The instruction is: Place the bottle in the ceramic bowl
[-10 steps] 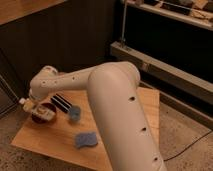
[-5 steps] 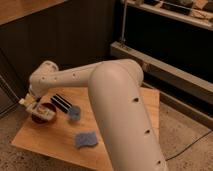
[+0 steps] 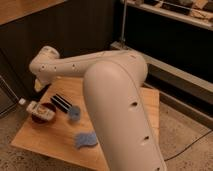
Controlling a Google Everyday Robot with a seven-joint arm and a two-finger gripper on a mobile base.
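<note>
The bottle [image 3: 41,110], cream with a white cap, lies on its side across the top of the ceramic bowl [image 3: 36,119], a dark orange-red dish at the left end of the wooden table [image 3: 60,145]. My gripper [image 3: 38,85] hangs from the white arm's wrist, above and a little behind the bowl, apart from the bottle. The big white arm [image 3: 115,95] fills the middle of the view and hides much of the table's right side.
A black ridged object [image 3: 62,103] lies just right of the bowl. A small blue cup [image 3: 74,113] stands beside it, and a blue cloth-like piece [image 3: 86,139] lies nearer the front. A small white item [image 3: 21,101] sits by the table's left edge. Dark shelving stands behind.
My gripper has risen from right at the bowl to a spot above and behind it. The bottle now lies across the bowl, free of the gripper.
</note>
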